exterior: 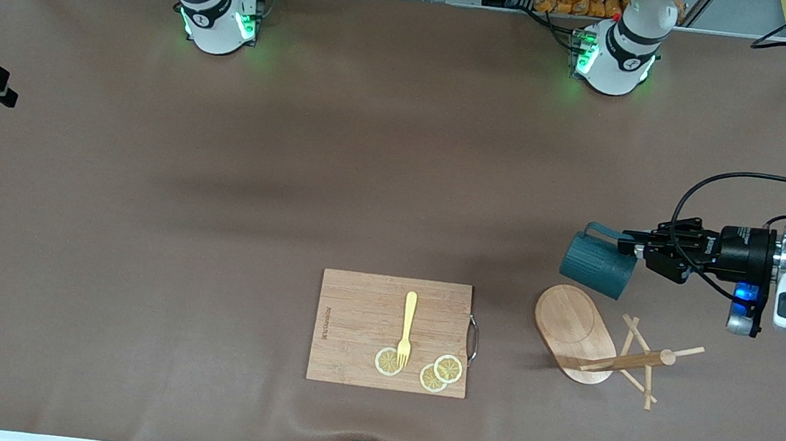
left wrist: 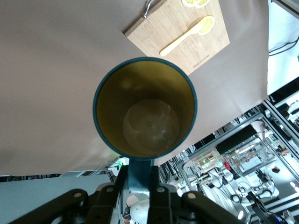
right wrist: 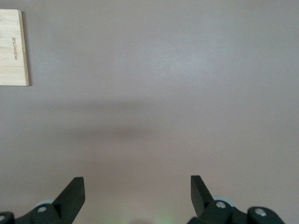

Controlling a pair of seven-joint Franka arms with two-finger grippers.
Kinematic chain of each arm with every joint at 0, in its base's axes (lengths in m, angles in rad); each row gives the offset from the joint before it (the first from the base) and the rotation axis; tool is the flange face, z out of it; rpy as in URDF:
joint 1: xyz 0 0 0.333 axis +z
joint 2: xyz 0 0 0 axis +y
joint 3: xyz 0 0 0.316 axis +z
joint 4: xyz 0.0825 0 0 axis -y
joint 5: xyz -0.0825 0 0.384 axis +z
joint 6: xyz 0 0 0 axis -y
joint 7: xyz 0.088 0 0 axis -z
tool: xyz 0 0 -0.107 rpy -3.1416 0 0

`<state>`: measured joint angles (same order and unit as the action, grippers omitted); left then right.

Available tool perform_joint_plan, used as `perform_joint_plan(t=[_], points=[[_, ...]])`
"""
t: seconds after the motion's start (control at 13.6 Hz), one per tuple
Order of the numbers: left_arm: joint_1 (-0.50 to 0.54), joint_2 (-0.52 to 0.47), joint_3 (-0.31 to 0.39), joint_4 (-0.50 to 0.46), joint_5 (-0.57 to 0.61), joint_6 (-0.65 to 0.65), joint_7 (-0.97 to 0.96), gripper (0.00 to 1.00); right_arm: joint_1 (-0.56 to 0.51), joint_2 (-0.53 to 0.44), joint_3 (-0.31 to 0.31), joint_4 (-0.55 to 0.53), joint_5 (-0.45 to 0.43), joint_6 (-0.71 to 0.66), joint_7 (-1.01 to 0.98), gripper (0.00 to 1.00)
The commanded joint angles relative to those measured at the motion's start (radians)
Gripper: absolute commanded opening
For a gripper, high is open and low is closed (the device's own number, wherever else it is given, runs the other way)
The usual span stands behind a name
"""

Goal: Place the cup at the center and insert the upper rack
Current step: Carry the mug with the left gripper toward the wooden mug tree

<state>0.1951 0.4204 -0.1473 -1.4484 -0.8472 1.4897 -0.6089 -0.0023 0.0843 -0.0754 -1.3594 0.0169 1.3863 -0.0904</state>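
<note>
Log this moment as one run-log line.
left claw: shut on cup handle, airborne | right claw: open, waiting | upper rack: upright

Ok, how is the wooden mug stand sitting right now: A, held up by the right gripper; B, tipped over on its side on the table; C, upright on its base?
C: the upper rack stands upright on its base on the table covering, its post pointing up, no gripper touching it.
</note>
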Motion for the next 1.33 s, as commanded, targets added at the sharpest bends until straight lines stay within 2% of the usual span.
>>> perform_joint_plan(t=[0.0,0.29,0.52,0.81,1.25], points=[[0.02,0.038,-0.011,0.005,-0.03,-0.017,0.053,0.0,0.011,-0.011,-0.006,-0.003,0.005,-0.007,0.014,1.0],[0.049,0.095,-0.008,0.062,-0.042,-0.017,0.08,0.0,0.011,-0.011,-0.006,-0.003,0.003,-0.006,0.014,1.0],[0.09,0.119,-0.009,0.062,-0.102,-0.017,0.112,0.0,0.013,-0.009,-0.006,-0.003,0.005,-0.007,0.014,1.0],[0.113,0.156,-0.014,0.062,-0.125,-0.02,0.176,0.0,0.015,-0.011,-0.006,-0.003,0.005,-0.007,0.014,1.0],[0.155,0.216,-0.014,0.062,-0.243,-0.061,0.247,0.0,0.018,-0.009,-0.006,-0.003,0.005,-0.006,0.014,1.0]])
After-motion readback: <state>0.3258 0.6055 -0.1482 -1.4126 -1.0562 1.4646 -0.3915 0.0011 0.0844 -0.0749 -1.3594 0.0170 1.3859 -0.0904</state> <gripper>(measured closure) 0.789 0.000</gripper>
